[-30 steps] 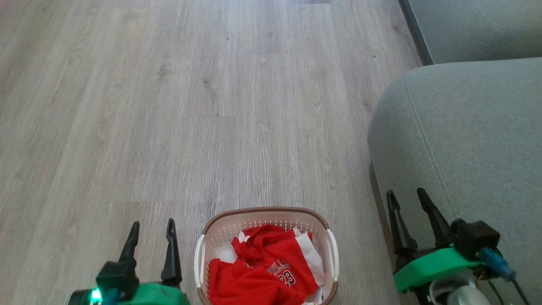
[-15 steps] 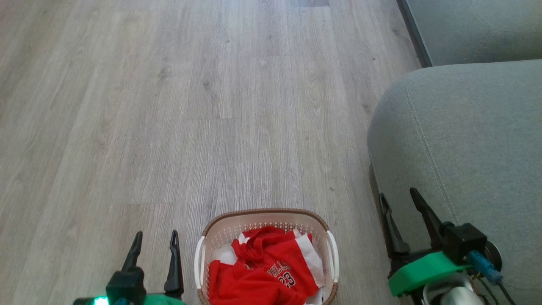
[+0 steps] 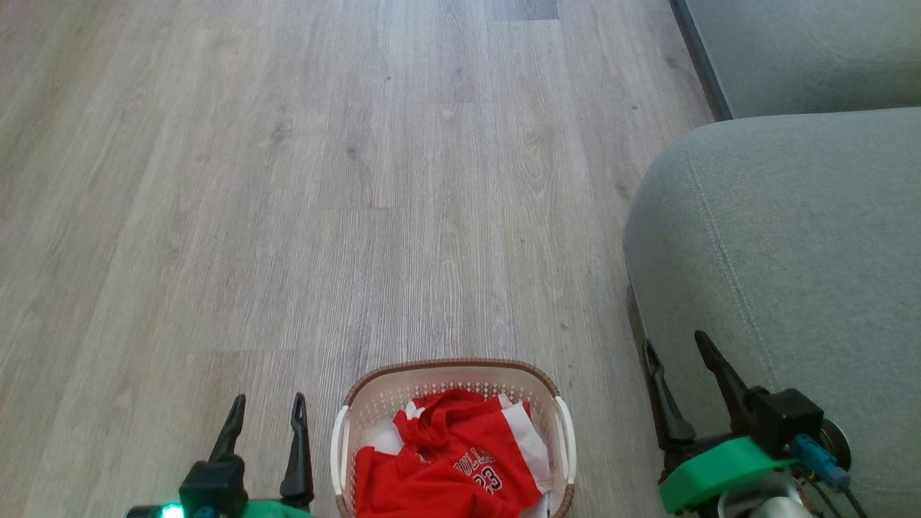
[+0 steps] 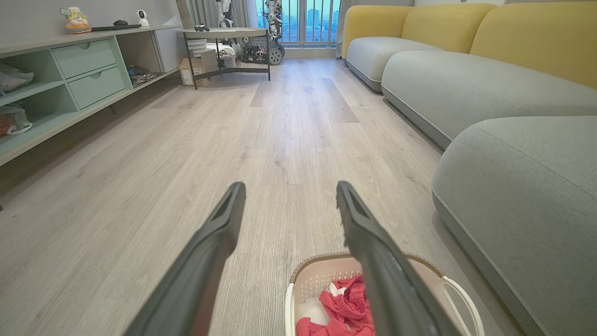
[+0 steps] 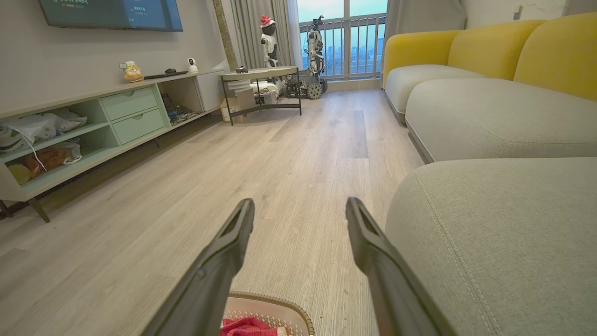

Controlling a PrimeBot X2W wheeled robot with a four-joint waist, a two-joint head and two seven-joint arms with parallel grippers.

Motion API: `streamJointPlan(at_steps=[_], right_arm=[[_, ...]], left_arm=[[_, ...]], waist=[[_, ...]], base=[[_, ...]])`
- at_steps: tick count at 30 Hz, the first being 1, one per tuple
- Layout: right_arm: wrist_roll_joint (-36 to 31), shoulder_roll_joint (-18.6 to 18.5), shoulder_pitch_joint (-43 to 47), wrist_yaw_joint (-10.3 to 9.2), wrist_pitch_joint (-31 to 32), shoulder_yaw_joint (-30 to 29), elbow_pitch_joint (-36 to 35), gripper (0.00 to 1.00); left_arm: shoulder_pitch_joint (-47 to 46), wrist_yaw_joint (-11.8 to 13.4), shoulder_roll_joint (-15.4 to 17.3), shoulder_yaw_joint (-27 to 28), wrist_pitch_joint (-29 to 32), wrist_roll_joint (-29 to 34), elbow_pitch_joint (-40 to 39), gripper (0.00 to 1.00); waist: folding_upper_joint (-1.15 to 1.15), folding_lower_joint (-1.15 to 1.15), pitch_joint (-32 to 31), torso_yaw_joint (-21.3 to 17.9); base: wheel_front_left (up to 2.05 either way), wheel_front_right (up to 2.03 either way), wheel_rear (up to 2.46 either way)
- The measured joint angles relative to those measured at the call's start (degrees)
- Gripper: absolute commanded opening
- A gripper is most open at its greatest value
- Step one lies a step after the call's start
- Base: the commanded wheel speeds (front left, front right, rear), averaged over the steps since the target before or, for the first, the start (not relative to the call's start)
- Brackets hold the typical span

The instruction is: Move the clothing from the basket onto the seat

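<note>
At the lower corners, the left gripper (image 3: 268,397) and right gripper (image 3: 673,339) stood spread wide, holding nothing. The clothing (image 3: 450,460) lay in the basket (image 3: 450,364) at bottom centre, left of the seat (image 3: 791,237).

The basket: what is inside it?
Crumpled red clothing with white panels lies inside the basket; one piece shows the number 23. Whatever is beneath the pile is covered.
</note>
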Motion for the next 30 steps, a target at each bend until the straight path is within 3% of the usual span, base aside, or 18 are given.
streamJointPlan(at_steps=[23, 30], right_arm=[[0.0, 0.0, 0.0, 0.0, 0.0, 0.1, 0.3, 1.0], [-0.1, 0.0, -0.1, 0.0, 0.0, -1.1, 0.3, 1.0]], left_arm=[[0.8, -0.1, -0.1, -0.2, 0.0, -0.6, 0.0, 1.0], [-0.6, -2.0, -0.1, -2.0, 0.0, -0.1, 1.4, 1.0]], waist=[[0.0, 0.0, 0.7, 0.1], [0.0, 0.0, 2.9, 0.2]], base=[[0.0, 0.0, 0.0], [0.0, 0.0, 0.0]])
